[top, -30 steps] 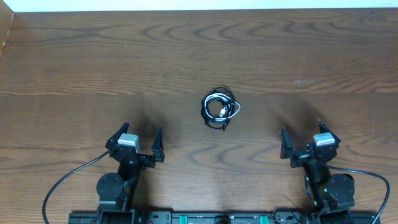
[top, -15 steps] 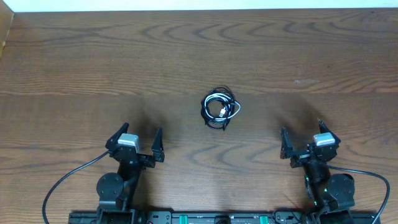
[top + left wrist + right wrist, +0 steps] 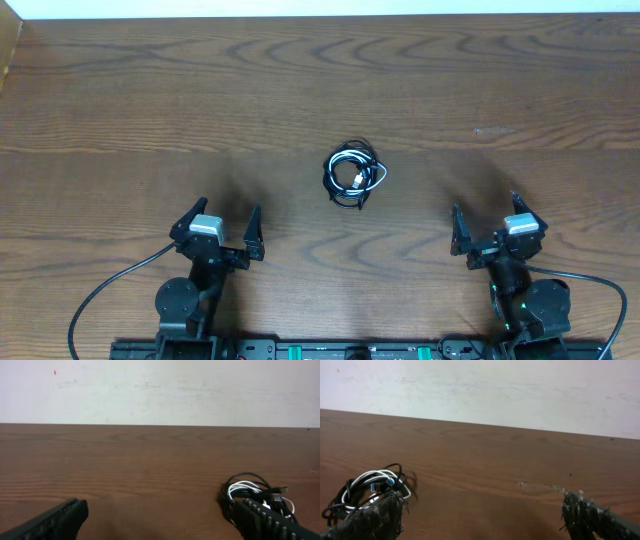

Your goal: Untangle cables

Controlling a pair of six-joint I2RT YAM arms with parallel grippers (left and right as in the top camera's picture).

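The cables (image 3: 353, 176) lie in one small tangled coil, black cords with a white one wound in, on the wooden table near its middle. The coil also shows at the lower right of the left wrist view (image 3: 252, 491) and at the lower left of the right wrist view (image 3: 367, 488), where a small blue plug end sits in it. My left gripper (image 3: 225, 226) is open and empty near the front edge, left of the coil. My right gripper (image 3: 487, 222) is open and empty, front right of the coil. Neither touches the cables.
The wooden table (image 3: 320, 90) stretches back to a pale wall (image 3: 160, 390). Thick black wires (image 3: 110, 285) run from the grippers to the front edge. A faint pale scuff (image 3: 492, 130) marks the table at the right.
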